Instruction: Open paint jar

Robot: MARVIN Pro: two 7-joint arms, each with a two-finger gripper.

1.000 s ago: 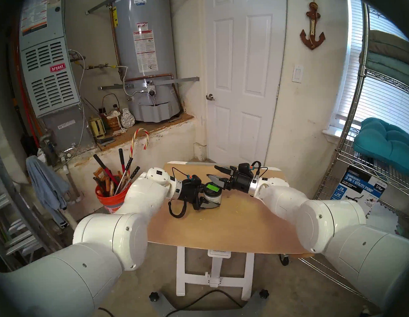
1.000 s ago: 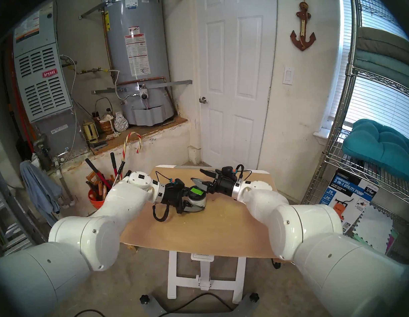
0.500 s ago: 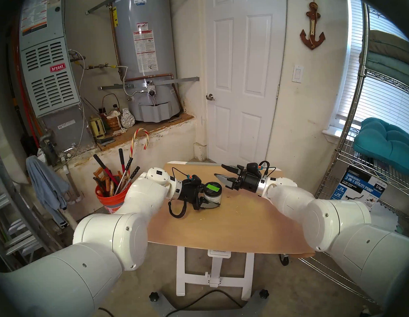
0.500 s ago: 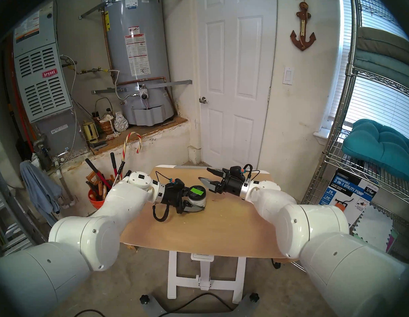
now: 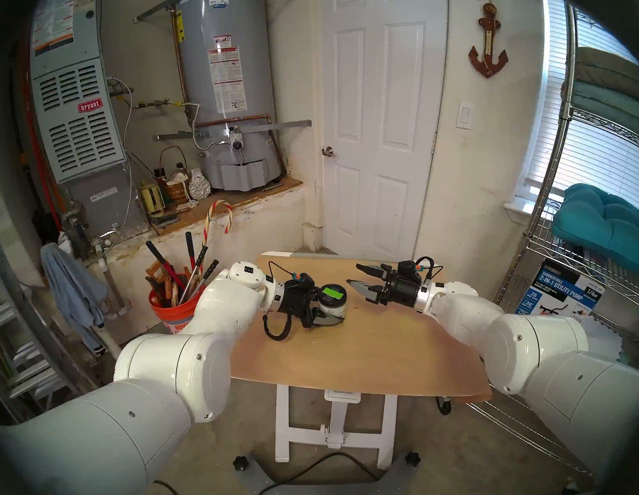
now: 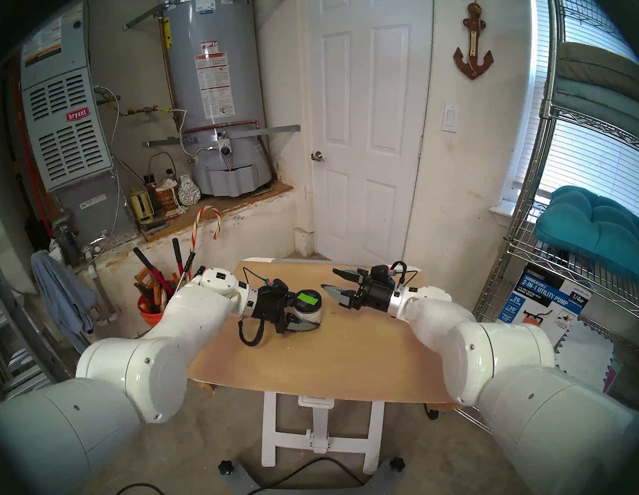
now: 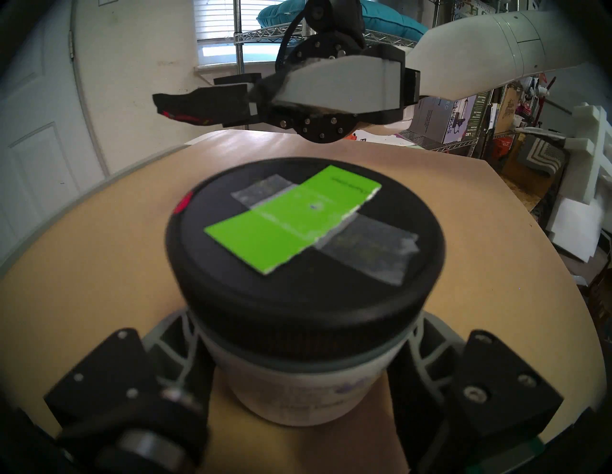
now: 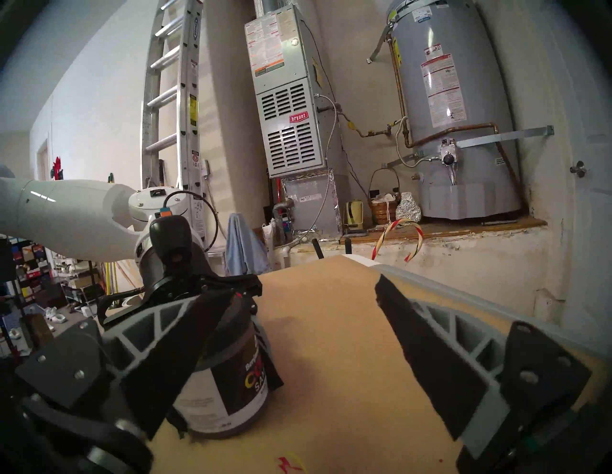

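Garage utility room, tan table (image 5: pixel 350 349), left end effector (image 5: pixel 325 310) gripping paint jar (image 5: pixel 332 304), right end effector (image 5: pixel 355 275) spread, empty.

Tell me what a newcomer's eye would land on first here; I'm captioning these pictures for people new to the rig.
First the bright green strip taped on the black lid of the paint jar, mid-table, with the left gripper clamped round the jar's body. Next the right gripper, open and empty, just right of the jar. Behind stand the grey water heater and, at the left, the orange bucket of tools.
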